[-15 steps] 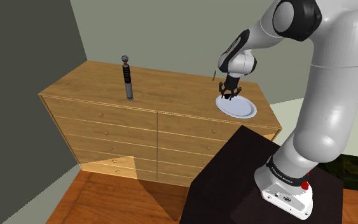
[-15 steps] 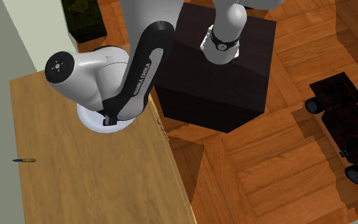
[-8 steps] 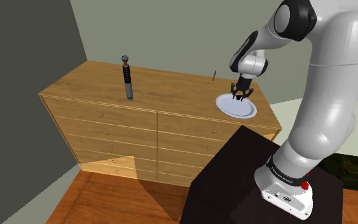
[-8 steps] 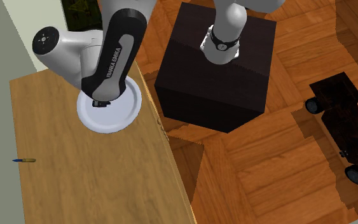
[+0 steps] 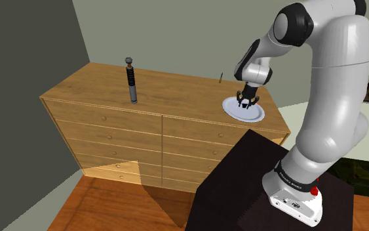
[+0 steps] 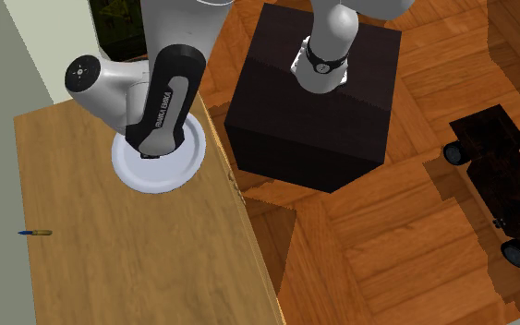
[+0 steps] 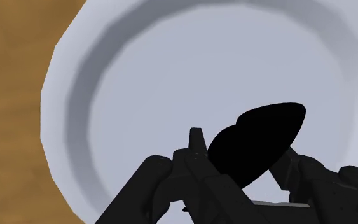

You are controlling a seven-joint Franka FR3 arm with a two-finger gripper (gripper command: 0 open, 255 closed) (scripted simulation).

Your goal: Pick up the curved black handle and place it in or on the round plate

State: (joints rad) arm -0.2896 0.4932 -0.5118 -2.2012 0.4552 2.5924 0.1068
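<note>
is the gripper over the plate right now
Yes, the gripper, clasping the black handle, hangs directly over the white plate on the dresser.

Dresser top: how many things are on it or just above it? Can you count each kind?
White plate: 1
Black handle, held in the end effector over the plate: 1
Dark rod standing up: 1
Small blue-and-yellow stick standing upright: 1
Total: 4
</note>
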